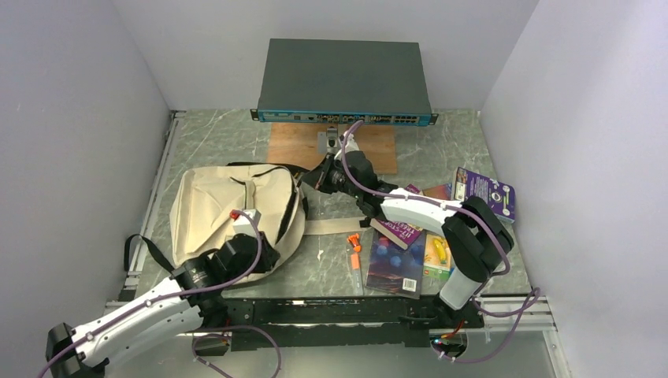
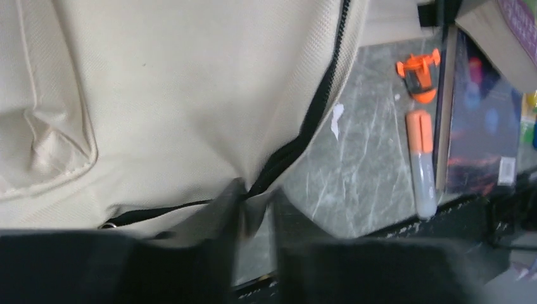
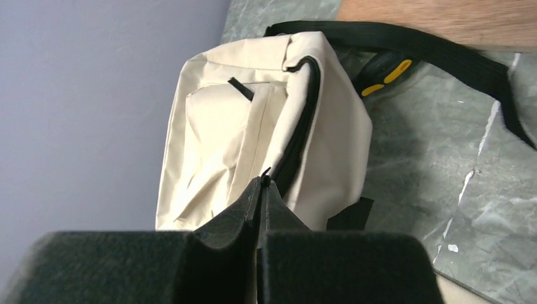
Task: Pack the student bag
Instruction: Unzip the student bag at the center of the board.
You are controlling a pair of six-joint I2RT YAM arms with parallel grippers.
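Note:
The student bag lies flat on the left half of the table, beige canvas with black zippers. My left gripper is at its near right edge. In the left wrist view the gripper is slightly open at a fold of the bag's fabric right beside the black zipper. My right gripper is at the bag's far right corner. In the right wrist view it is shut on a small black zipper pull, with the bag stretching away beyond it.
Books and a purple box lie on the right. An orange-capped marker and a small orange item lie between the bag and the books. A network switch and a wooden board sit at the back. A black strap trails off the bag.

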